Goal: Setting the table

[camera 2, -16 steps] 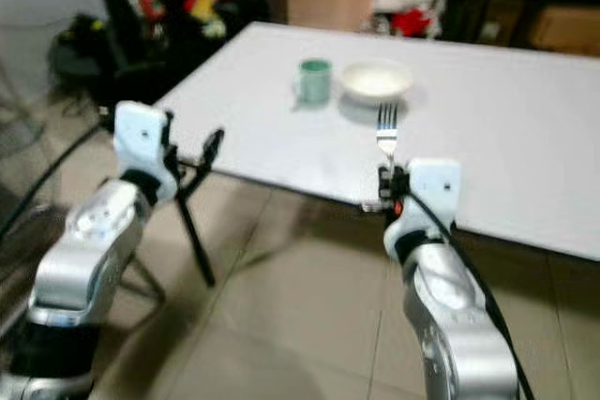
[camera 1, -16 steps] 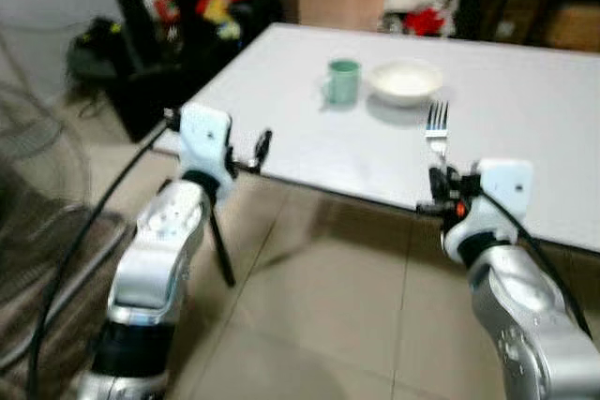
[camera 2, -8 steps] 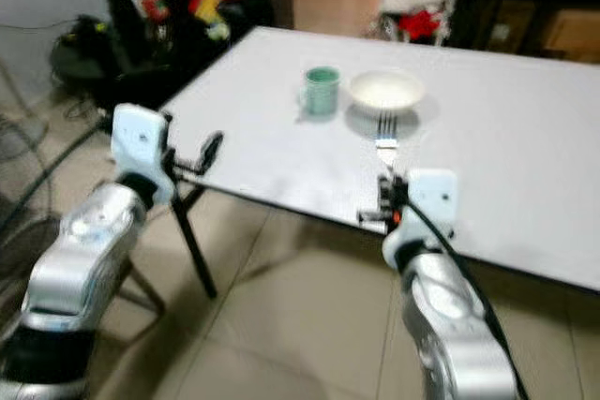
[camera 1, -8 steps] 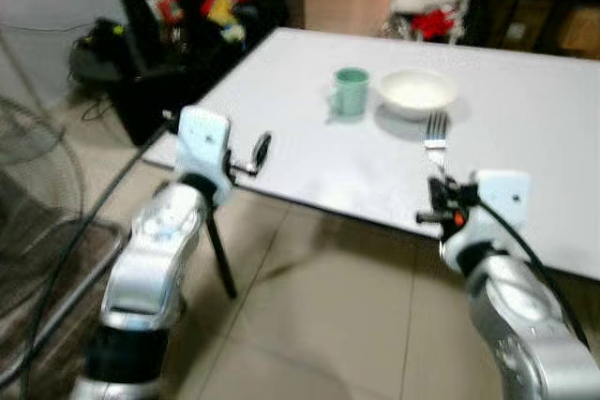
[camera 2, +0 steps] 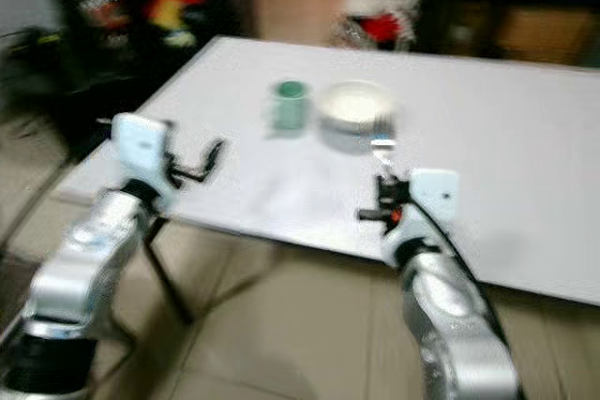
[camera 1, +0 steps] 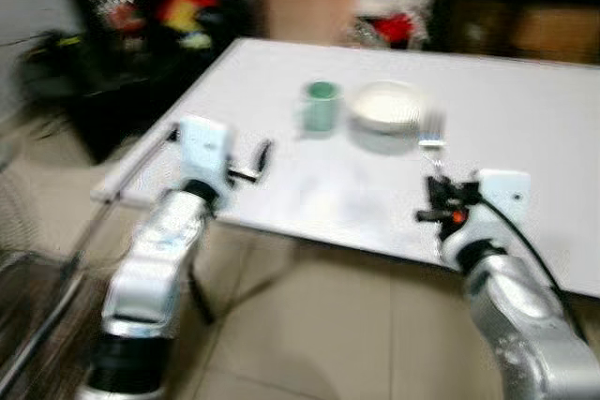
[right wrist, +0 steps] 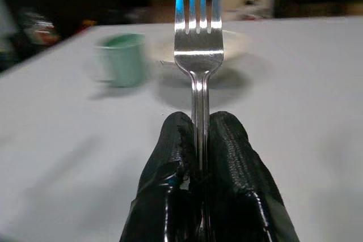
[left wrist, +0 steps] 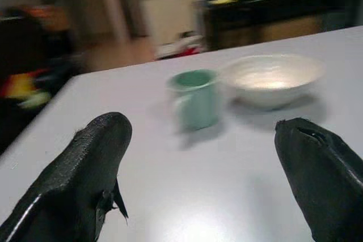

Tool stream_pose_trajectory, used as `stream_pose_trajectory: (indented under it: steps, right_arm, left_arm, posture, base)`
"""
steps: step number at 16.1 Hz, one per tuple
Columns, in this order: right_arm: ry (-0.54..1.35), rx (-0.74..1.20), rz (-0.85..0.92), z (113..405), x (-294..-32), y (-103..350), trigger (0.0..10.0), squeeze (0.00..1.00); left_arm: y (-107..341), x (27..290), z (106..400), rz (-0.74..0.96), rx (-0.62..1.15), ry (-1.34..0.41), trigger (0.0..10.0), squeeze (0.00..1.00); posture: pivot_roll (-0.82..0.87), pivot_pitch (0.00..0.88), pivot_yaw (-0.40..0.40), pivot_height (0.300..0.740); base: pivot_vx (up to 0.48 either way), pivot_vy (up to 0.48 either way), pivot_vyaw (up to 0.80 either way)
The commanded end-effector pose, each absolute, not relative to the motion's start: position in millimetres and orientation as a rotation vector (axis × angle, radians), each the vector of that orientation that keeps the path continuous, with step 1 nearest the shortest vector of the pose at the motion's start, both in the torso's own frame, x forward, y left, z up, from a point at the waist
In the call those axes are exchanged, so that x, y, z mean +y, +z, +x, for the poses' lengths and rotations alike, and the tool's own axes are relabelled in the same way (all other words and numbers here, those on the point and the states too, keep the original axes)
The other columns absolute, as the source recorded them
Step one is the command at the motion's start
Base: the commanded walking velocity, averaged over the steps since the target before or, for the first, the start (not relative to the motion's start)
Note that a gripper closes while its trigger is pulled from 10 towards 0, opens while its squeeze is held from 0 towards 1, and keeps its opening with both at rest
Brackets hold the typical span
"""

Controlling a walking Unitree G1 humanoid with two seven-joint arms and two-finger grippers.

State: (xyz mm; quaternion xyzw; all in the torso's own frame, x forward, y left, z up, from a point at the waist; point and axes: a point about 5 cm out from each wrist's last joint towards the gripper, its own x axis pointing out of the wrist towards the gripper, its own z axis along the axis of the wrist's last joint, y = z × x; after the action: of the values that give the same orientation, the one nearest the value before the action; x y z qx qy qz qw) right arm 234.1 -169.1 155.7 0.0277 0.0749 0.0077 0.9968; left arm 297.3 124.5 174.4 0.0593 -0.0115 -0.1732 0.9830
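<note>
A white table (camera 1: pixel 544 147) carries a green mug (camera 1: pixel 321 105) and, just right of it, a white bowl (camera 1: pixel 386 106). My right gripper (right wrist: pixel 199 148) is shut on the handle of a silver fork (right wrist: pixel 197 21), which points tines-forward over the near table edge toward the bowl (right wrist: pixel 235 41). The fork (camera 1: pixel 433 142) hovers just short of the bowl. My left gripper (camera 1: pixel 255 164) is open and empty above the table's near left part; its fingers (left wrist: pixel 85 168) frame the mug (left wrist: pixel 195 97) and bowl (left wrist: pixel 272 77) ahead.
Dark shelving with colourful clutter (camera 1: pixel 178 16) stands beyond the table's far left corner. More dark furniture (camera 1: pixel 525 7) lines the back right. Tiled floor (camera 1: pixel 328 334) lies under the near table edge. The pictures are blurred.
The whole picture has shifted and blurred, so the camera moved; the table now lies closer under both grippers. The fork stays clamped in the right gripper and the left stays open.
</note>
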Motion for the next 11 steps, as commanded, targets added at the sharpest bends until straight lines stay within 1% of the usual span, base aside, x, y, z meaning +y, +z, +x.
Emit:
stream_pose_trajectory:
  steps: [1,5,6,7,9,11]
  right_arm:
    - [0.048,0.133,0.07,237,-162,160,10.0,0.0]
    - [0.063,0.163,0.049,239,-160,156,10.0,0.0]
    - [0.037,0.223,0.041,238,-162,148,10.0,0.0]
    - [-0.009,0.266,0.048,237,-165,142,10.0,0.0]
    - [-0.055,0.342,0.055,239,-169,132,10.0,0.0]
    - [-0.052,0.399,0.07,243,-169,124,10.0,0.0]
  left_arm:
    - [177,137,298,0.141,-0.025,-0.305,10.0,0.0]
    - [177,139,300,0.143,-0.025,-0.301,10.0,0.0]
    - [177,138,299,0.15,-0.029,-0.321,10.0,0.0]
    - [177,137,296,0.138,-0.035,-0.35,10.0,0.0]
    - [172,135,289,0.17,0.007,-0.46,10.0,0.0]
    - [165,132,282,0.209,0.052,-0.603,10.0,0.0]
  posture:
    - [-0.01,0.0,0.048,0.74]
    - [-0.01,0.0,0.047,0.74]
    - [-0.01,0.0,0.043,0.74]
    - [-0.01,0.0,0.039,0.74]
    - [0.0,0.0,0.036,0.74]
    - [0.01,0.0,0.038,0.74]
  base:
    - [0.311,0.0,-0.8]
    - [0.306,0.0,0.0]
    - [0.27,0.0,0.0]
    - [0.0,0.0,0.0]
    - [0.0,0.0,0.0]
    - [0.0,0.0,0.0]
